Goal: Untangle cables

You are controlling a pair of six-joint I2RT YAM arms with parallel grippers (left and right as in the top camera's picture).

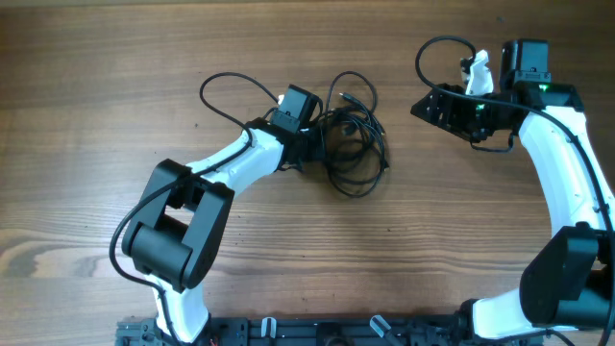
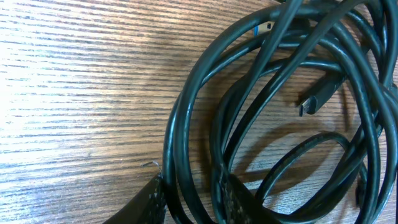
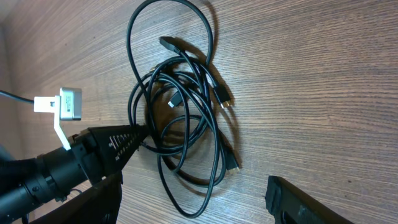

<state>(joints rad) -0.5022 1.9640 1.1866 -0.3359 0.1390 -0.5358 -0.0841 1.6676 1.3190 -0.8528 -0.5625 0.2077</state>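
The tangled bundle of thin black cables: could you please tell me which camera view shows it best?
The right wrist view: it shows the whole bundle of thin black cables, plug ends included. Overhead shows it whole but small; the left wrist view shows only a few close-up loops.

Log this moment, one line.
cables: tangled heap on table | left gripper: open, straddling two strands | right gripper: open, empty, apart from heap | grasp: not yet made
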